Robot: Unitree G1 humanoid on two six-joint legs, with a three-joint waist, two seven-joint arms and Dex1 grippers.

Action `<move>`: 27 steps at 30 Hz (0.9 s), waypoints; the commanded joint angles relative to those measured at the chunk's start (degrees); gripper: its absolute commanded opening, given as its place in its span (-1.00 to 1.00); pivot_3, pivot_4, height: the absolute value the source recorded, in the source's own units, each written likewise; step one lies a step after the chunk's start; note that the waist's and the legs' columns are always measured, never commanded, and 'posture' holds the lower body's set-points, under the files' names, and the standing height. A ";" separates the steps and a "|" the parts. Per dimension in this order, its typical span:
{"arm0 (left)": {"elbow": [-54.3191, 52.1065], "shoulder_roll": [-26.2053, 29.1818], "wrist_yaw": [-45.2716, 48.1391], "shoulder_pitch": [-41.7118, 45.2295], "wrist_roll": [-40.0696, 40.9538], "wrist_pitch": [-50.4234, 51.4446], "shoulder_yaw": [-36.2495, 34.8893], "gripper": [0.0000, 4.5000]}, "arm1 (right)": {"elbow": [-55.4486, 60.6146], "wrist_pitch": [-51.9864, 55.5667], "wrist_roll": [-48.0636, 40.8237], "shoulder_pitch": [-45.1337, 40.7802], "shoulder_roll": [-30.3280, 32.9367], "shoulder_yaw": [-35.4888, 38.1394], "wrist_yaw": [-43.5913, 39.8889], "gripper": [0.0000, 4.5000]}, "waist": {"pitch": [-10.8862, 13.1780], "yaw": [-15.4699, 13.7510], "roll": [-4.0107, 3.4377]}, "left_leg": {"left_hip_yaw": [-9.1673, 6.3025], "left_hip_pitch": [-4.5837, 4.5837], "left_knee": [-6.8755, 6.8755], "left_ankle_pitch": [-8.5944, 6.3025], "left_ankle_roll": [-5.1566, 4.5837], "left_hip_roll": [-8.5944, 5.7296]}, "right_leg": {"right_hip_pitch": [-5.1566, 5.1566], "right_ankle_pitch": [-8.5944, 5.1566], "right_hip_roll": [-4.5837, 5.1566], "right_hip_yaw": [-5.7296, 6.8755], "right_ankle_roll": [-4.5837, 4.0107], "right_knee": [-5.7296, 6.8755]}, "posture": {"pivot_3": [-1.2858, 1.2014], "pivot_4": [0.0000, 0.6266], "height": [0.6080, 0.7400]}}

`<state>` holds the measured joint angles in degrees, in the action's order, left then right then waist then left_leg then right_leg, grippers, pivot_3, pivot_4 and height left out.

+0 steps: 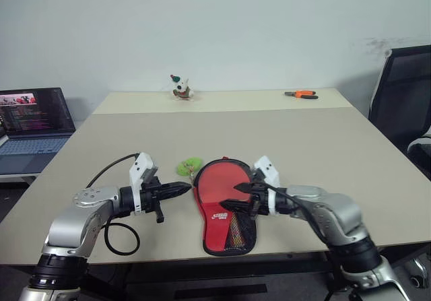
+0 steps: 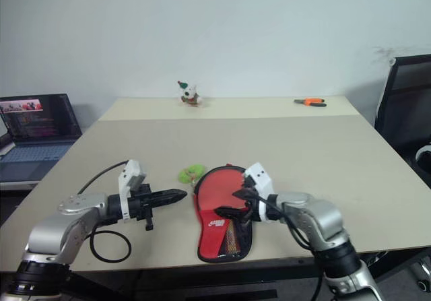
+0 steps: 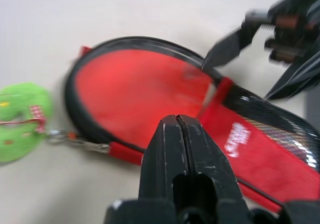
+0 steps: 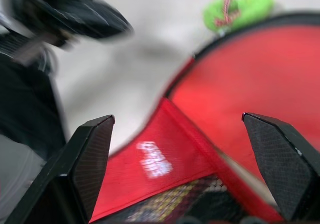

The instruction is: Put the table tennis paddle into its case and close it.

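A small white logo (image 1: 219,215) stood on the red part of the case (image 1: 226,207) near the handle end, but its letters were too small and blurred to be read in any view. The laptop (image 1: 35,127) beside the bench showed lines of coloured text on a dark screen, and none of it could be made out either. No other text, number or sign could be read.
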<state>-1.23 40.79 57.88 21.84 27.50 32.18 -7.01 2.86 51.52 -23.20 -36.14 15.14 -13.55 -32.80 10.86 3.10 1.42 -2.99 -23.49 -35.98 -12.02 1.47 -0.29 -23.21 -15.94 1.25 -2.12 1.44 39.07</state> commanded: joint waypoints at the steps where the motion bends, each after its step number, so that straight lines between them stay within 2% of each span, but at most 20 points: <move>1: 3.30 -1.89 -6.67 3.85 -3.95 -2.84 -0.37 -0.42 | -7.42 -5.74 5.31 -2.82 -1.68 1.92 5.54 1.00 | 0.00 -0.17 0.00 | 0.00 0.00 -0.01 0.00 0.00 -0.01 | 0.00 0.01 0.00 0.00 0.01 0.00 | 0.03 -0.52 1.00; 5: 8.26 -4.53 -12.13 7.13 -9.03 -5.98 2.04 0.16 | -8.56 -6.50 6.12 -2.34 -2.30 2.56 5.45 1.00 | -0.01 -0.54 0.01 | 0.01 -0.01 -0.01 0.00 0.00 -0.04 | 0.00 0.04 0.01 -0.01 0.01 0.00 | 0.03 -0.52 1.00; 10: 21.94 -8.76 -21.03 16.43 -14.06 -6.87 2.46 0.95 | -6.84 -5.84 6.44 -1.01 -2.80 2.27 5.28 1.00 | -0.01 -1.05 0.03 | -0.04 -0.05 -0.04 0.00 0.00 -0.04 | -0.01 0.12 0.01 0.04 0.00 0.00 | 0.03 -0.52 1.00; 18: 50.13 -13.10 -19.31 32.62 -19.03 -12.28 5.46 0.98 | -4.37 -4.35 6.46 0.45 -3.48 2.20 5.94 1.00 | -0.02 -1.16 0.05 | 0.01 -0.08 -0.06 0.00 0.00 -0.10 | -0.02 0.20 -0.01 0.26 0.04 -0.03 | 0.03 -0.52 1.00; 25: 66.47 -15.88 -15.00 39.62 -24.29 -18.41 8.57 0.98 | -2.95 -3.24 6.61 1.08 -3.78 2.34 6.99 1.00 | -0.03 -1.10 0.05 | 0.04 -0.20 -0.06 0.00 0.00 -0.10 | -0.10 0.20 -0.02 0.34 0.04 -0.04 | 0.03 -0.52 1.00; 27: 68.18 -16.21 -14.45 40.26 -25.40 -19.66 8.95 0.81 | -2.35 -2.87 6.56 1.39 -3.85 2.27 7.24 1.00 | -0.03 -1.14 0.05 | 0.03 -0.21 -0.06 0.00 0.00 -0.11 | -0.10 0.20 -0.01 0.35 0.05 -0.04 | 0.03 -0.52 1.00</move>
<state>65.98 24.79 42.40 60.79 3.11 14.09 1.62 -1.65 48.19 -16.70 -35.09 11.53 -11.86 -25.82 10.83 1.95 1.48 -2.96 -23.71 -36.05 -12.02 1.47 -0.40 -23.31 -15.74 1.24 -1.77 1.49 39.03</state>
